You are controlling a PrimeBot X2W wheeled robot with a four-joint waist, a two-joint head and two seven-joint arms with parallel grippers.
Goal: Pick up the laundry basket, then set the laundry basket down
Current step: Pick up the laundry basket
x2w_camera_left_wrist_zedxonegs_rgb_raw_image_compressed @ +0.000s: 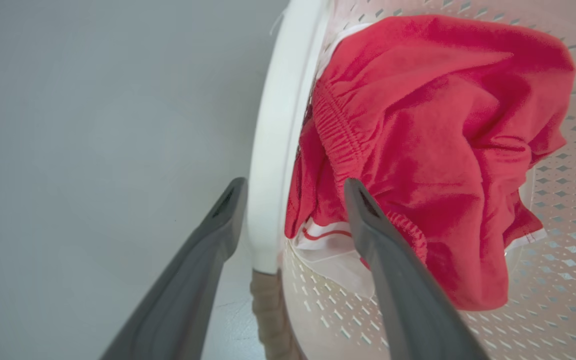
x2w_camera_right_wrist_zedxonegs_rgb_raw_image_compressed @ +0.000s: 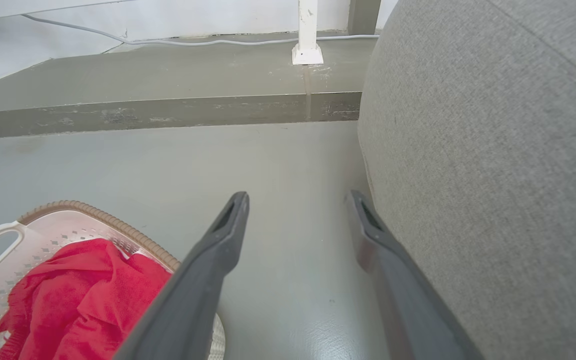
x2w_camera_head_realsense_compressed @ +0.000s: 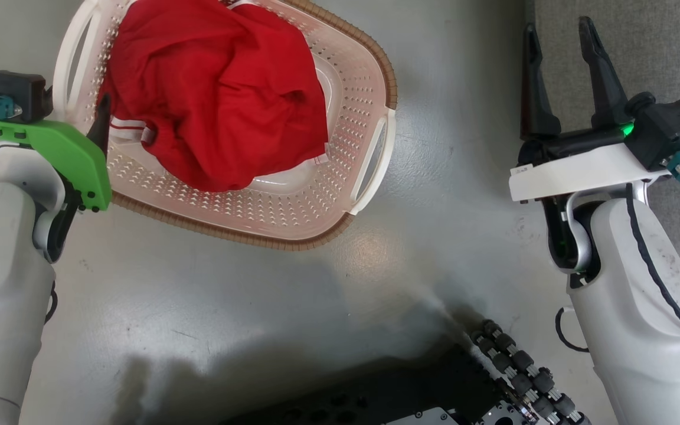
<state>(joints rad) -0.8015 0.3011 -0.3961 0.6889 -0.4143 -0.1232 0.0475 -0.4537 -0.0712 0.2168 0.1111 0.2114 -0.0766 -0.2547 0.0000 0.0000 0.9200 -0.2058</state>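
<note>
Left pincer (x2w_camera_left_wrist_zedxonegs_rgb_raw_image_compressed: 295,187) open, straddling the white handle of the laundry basket (x2w_camera_head_realsense_compressed: 316,206), one finger over the red garment (x2w_camera_head_realsense_compressed: 222,100). Right pincer (x2w_camera_head_realsense_compressed: 558,28) open, empty, beside grey upholstery (x2w_camera_right_wrist_zedxonegs_rgb_raw_image_compressed: 493,150).

A cream-white perforated plastic laundry basket (x2w_camera_head_realsense_compressed: 316,200) with a brown woven-look rim and white loop handles sits upright on the grey floor (x2w_camera_head_realsense_compressed: 257,307), holding a crumpled red garment (x2w_camera_head_realsense_compressed: 222,88).

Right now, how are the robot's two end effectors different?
The left end effector straddles the white handle of the basket, one finger inside by the red cloth; the right end effector hangs over the floor beside a grey sofa. The left has a green wrist cover; the right, a white wrist cover. Both are open.
</note>
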